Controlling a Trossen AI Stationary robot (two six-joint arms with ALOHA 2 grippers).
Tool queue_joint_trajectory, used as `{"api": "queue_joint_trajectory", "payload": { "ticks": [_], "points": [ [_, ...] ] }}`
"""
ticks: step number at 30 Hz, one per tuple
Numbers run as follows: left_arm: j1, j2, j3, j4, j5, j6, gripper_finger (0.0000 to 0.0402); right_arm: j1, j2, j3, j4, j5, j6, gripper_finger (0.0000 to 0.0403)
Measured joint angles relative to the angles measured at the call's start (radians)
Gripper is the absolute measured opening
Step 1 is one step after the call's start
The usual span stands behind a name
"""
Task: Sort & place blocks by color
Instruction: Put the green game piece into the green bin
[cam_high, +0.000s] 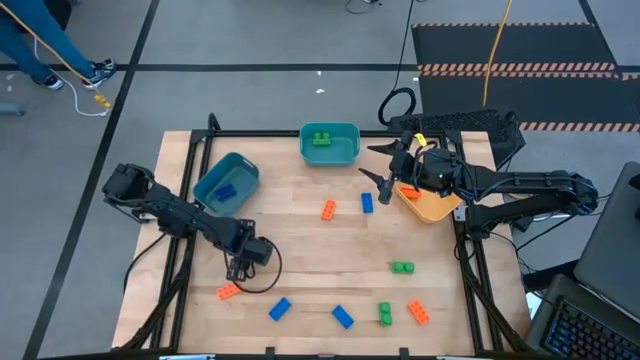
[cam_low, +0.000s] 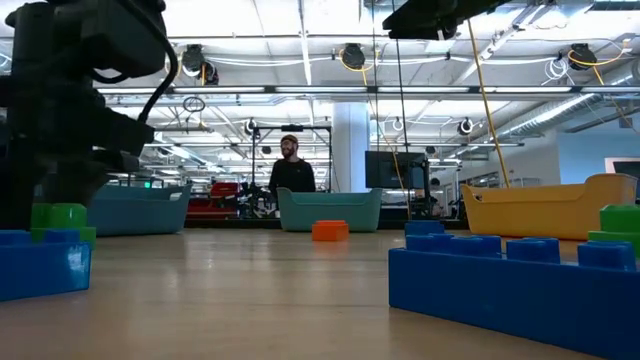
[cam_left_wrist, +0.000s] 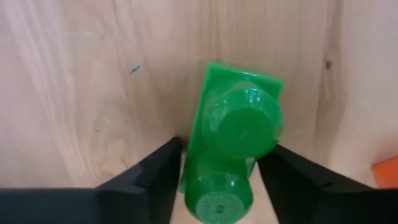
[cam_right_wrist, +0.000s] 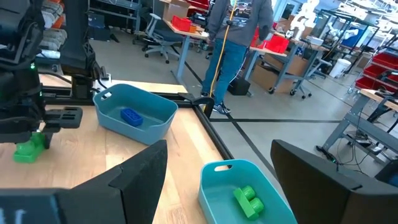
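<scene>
My left gripper (cam_high: 243, 268) stands near the table's near-left part, pointing down, shut on a green block (cam_left_wrist: 233, 149). That block also shows in the right wrist view (cam_right_wrist: 28, 149) and the low view (cam_low: 60, 218). My right gripper (cam_high: 385, 180) hovers open above the table, beside the orange-yellow bin (cam_high: 432, 205), touching nothing. Loose blocks lie flat on the table: orange (cam_high: 328, 209), blue (cam_high: 367, 202), green (cam_high: 402, 267), orange (cam_high: 228, 291), and several more along the near edge. The teal bin (cam_high: 330, 143) holds a green block (cam_high: 320, 138). The blue bin (cam_high: 227, 183) holds a blue block (cam_high: 225, 190). My left gripper pinches the green block between its two fingers, one on each long side (cam_left_wrist: 189, 171), coming from above and pointing down. The fingers lie across the block, near one of its ends. Whether the block rests on the table or hangs just above it, I cannot tell.
Blue (cam_high: 279, 309), blue (cam_high: 342, 316), green (cam_high: 384, 313) and orange (cam_high: 418, 312) blocks sit along the near edge. A black frame rail (cam_high: 300, 133) borders the table. A person (cam_low: 291, 170) stands in the room beyond the far edge.
</scene>
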Motion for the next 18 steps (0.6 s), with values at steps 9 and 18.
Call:
{"api": "queue_joint_trajectory", "payload": {
  "ticks": [9,18],
  "points": [
    [0.094,0.007,0.12,-0.058,-0.048,0.078,0.013,0.0,0.0,-0.001,0.0,0.099,0.002,0.0279],
    [0.297,0.007,0.253,0.053,-0.155,0.208,0.013,0.0,0.0,-0.001,-0.013,0.159,0.032,0.0279]
  ]
}}
